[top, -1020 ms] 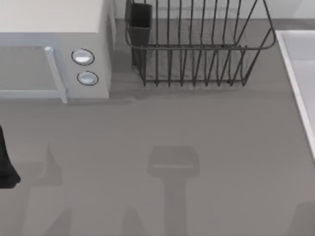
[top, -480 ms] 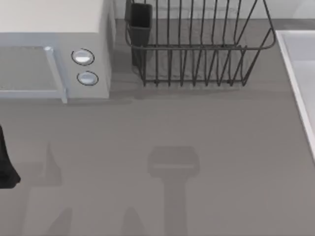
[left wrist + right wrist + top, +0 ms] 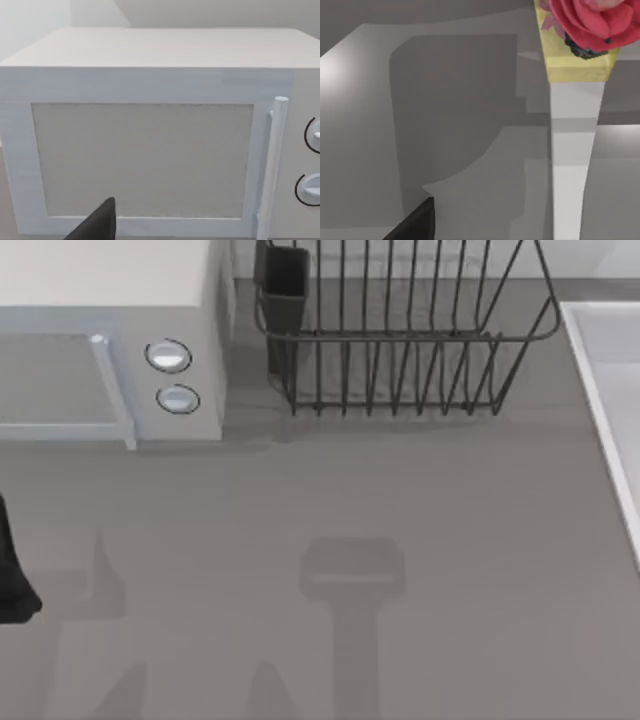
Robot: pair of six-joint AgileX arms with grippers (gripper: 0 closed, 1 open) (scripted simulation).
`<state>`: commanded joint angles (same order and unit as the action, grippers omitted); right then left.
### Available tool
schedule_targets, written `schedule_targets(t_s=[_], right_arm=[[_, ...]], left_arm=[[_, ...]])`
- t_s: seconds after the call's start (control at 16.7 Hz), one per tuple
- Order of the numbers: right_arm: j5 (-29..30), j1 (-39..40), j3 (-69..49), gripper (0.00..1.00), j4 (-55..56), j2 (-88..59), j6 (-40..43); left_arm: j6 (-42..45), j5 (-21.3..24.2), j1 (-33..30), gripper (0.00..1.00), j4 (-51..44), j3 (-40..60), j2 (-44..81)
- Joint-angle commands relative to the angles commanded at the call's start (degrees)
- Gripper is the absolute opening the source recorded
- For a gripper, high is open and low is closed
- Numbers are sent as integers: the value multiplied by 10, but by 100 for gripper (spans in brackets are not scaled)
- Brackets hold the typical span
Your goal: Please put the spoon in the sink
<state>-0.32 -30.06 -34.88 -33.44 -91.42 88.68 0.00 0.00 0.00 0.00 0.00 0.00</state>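
Over by the right edge of the table sits the sink (image 3: 592,390). The spoon (image 3: 572,150) hangs close beside the right gripper (image 3: 415,222), over a pale grey floor that I think is inside the sink. Its long white handle runs straight, and its flowery end points away. I cannot tell if either gripper is spread or pinching. The left gripper (image 3: 97,222) waits far from the sink, so the right arm is nearer.

Grey table (image 3: 400,500), white microwave (image 3: 110,340), dark wire rack (image 3: 400,350).
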Motion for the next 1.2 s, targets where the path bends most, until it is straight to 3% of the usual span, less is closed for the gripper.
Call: schedule_targets(t_s=[0.78, 1.2], right_arm=[[0, 0, 0, 2, 0, 0, 0], [0, 0, 0, 0, 0, 0, 0]], left_arm=[[0, 0, 0, 100, 0, 0, 0], [0, 0, 0, 100, 0, 0, 0]])
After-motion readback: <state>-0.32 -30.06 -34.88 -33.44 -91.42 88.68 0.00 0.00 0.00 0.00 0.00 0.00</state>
